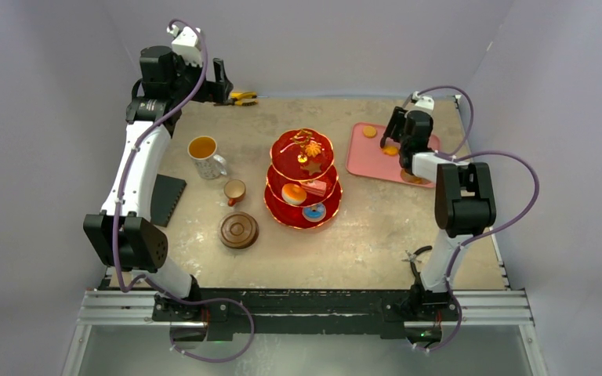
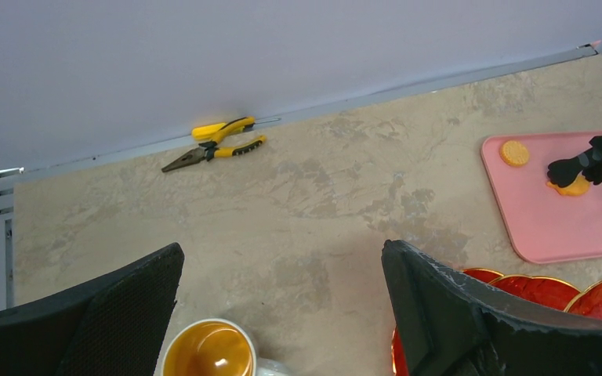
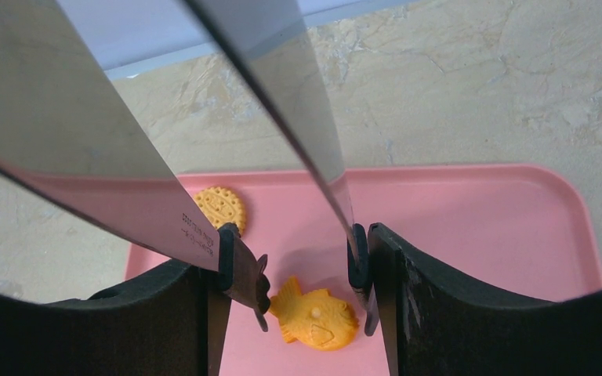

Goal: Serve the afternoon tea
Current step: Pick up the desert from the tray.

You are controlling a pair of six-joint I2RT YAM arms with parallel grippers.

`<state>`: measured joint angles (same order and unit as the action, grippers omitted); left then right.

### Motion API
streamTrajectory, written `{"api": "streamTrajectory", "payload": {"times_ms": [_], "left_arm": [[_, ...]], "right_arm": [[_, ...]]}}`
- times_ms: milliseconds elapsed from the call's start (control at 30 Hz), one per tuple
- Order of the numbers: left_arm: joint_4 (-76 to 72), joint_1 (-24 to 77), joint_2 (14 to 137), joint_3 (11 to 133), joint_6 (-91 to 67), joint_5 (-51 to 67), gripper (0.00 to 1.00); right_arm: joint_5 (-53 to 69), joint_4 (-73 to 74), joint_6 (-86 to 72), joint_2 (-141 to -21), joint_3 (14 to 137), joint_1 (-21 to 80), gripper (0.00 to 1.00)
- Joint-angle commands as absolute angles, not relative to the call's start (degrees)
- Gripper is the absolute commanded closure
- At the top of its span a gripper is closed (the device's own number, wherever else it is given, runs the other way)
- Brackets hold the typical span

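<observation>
the red three-tier stand (image 1: 277, 207) stands in the middle of the desk (image 1: 376, 227) with its gold handle (image 1: 307, 143) upright. small pastries (image 1: 294, 193) lie on all three tiers. we cannot make out the ones on the top tier.

left of the stand is the white mug (image 1: 204, 153) of amber tea. just nearer to us are the small brown cup (image 1: 235, 190) and then a brown disc (image 1: 238, 230), each apart from the others.

toward the far right corner lies the pink tray (image 3: 478, 235). on it we see a fish-shaped pastry (image 3: 317, 319) and a round biscuit (image 3: 221, 207), set apart. a third piece at the tray's near end is half hidden behind the right arm, so we cannot name it.

the right claw (image 3: 290, 251) is partly closed. it clamps a pair of tongs (image 3: 70, 149) by the outer faces of their two arms. the tongs' dark tips stand on either side of the fish, low over the tray. the left tip is at the tail, the right tip at the other flank. we cannot tell whether they press on the pastry or only flank it. from above, the claw leaves the fish in sight.

the left claw (image 2: 282, 251) is spread wide and carries nothing. it is raised over the far left corner.

yellow-handled pliers (image 2: 215, 145) lie along the far edge. a black pad (image 1: 168, 196) sits at the left edge, partly under the left arm.
</observation>
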<state>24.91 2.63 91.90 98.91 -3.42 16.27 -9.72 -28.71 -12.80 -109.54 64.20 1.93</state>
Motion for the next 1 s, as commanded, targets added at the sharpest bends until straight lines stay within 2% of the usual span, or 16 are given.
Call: {"api": "streamTrajectory", "payload": {"times_ms": [0, 200, 367, 533, 967], "left_arm": [[23.20, 2.11, 89.15, 100.41, -2.83, 15.91, 0.02], [23.03, 2.02, 89.01, 100.45, -2.46, 15.56, 0.02], [22.81, 2.02, 88.95, 100.33, -2.85, 15.91, 0.02], [22.82, 2.04, 88.62, 100.43, -2.56, 15.74, 0.02], [22.54, 2.02, 88.42, 100.34, -3.09, 16.18, 0.02]], "right_arm": [[-8.11, -27.55, -12.09, -109.65, 65.91, 1.45, 0.36], [-7.02, -27.37, -12.39, -109.70, 65.57, 1.48, 0.40], [-5.95, -28.09, -12.98, -108.20, 64.61, 1.41, 0.58], [-6.67, -30.33, -13.18, -104.02, 61.82, 1.49, 0.70], [-4.18, -32.83, -15.76, -86.75, 53.56, 2.40, 0.73]]}}
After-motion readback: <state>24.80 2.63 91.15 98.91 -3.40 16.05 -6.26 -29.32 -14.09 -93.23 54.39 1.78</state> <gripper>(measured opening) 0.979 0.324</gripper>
